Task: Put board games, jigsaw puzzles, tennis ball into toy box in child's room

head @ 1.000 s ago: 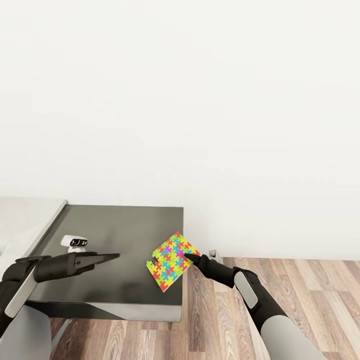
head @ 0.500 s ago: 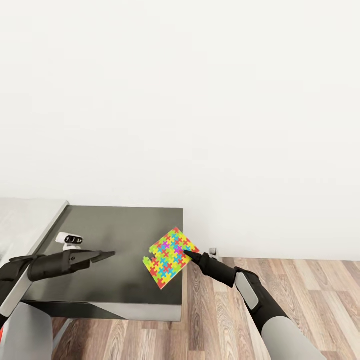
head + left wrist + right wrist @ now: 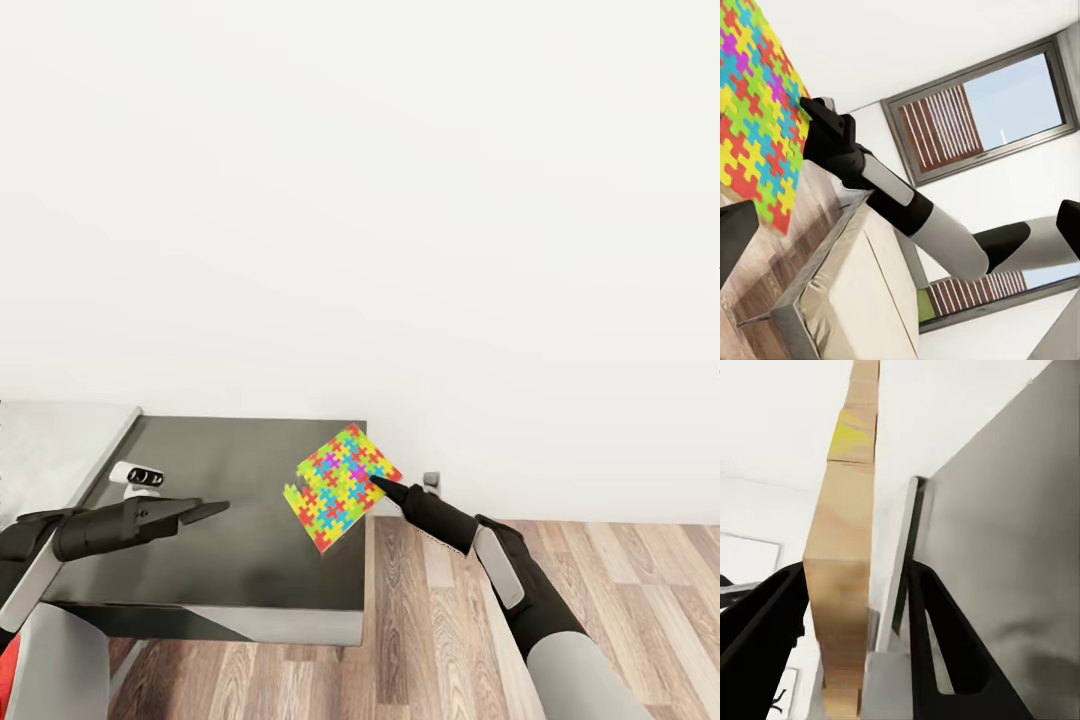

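Note:
My right gripper (image 3: 378,483) is shut on the edge of a multicoloured jigsaw puzzle (image 3: 340,485) and holds it tilted in the air above the right end of the table (image 3: 240,570). The right wrist view shows the puzzle's pale wooden edge (image 3: 844,547) clamped between the two black fingers (image 3: 937,645). My left gripper (image 3: 215,510) hovers over the dark tabletop, left of the puzzle, with nothing in it. Its fingers (image 3: 735,240) stand wide apart at the frame's edges, with the puzzle (image 3: 757,112) beyond them.
A small white gadget with dark eyes (image 3: 140,476) stands on the table behind my left gripper. A pale grey part of the table (image 3: 50,440) runs off to the left. Wooden floor (image 3: 600,580) lies to the right, a white wall behind. A beige mattress (image 3: 862,300) lies under slatted windows.
My right gripper has lifted the puzzle higher and a little further from the tabletop. My left gripper has drawn back slightly to the left.

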Robot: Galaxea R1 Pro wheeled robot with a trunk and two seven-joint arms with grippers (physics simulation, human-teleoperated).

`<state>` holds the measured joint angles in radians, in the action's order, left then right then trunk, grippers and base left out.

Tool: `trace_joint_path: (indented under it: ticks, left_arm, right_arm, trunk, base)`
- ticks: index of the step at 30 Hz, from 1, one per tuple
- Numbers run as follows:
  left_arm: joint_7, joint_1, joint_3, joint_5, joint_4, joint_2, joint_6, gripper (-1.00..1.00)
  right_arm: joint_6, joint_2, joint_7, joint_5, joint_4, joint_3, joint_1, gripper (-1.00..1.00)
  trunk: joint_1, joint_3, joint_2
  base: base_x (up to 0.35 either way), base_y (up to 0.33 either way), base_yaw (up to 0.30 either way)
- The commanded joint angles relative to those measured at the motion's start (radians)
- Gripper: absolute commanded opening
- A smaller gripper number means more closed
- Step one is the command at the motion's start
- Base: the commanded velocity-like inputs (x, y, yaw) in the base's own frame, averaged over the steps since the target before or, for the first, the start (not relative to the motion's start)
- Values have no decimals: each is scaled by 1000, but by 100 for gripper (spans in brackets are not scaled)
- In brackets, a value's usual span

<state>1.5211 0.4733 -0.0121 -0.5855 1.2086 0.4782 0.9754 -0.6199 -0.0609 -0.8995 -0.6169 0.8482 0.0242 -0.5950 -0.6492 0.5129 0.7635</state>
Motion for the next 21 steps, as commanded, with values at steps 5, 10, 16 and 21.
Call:
trace_joint_path:
  ticks: [5,10,16,21]
  left_arm:
    - [3,4,-1,3,0,0,13,100]
    - [2,8,-2,4,0,0,16,100]
    - [2,8,-2,3,0,0,18,100]
    - [2,8,-2,6,0,0,19,100]
  right_arm:
    - [-4,2,-26,1,90,7,51,-100]
    - [-2,6,-50,1,111,9,64,-100]
    - [-1,14,-54,0,116,9,66,-100]
    - [0,15,-55,0,117,9,66,-100]
  trunk:
    - [19,-23,-35]
    - [38,-47,-70]
    - [61,-76,-112]
    - [80,-100,-147]
  base:
    - [0,0,0]
    - [0,0,0]
    - [0,0,0]
    - [-62,0,0]
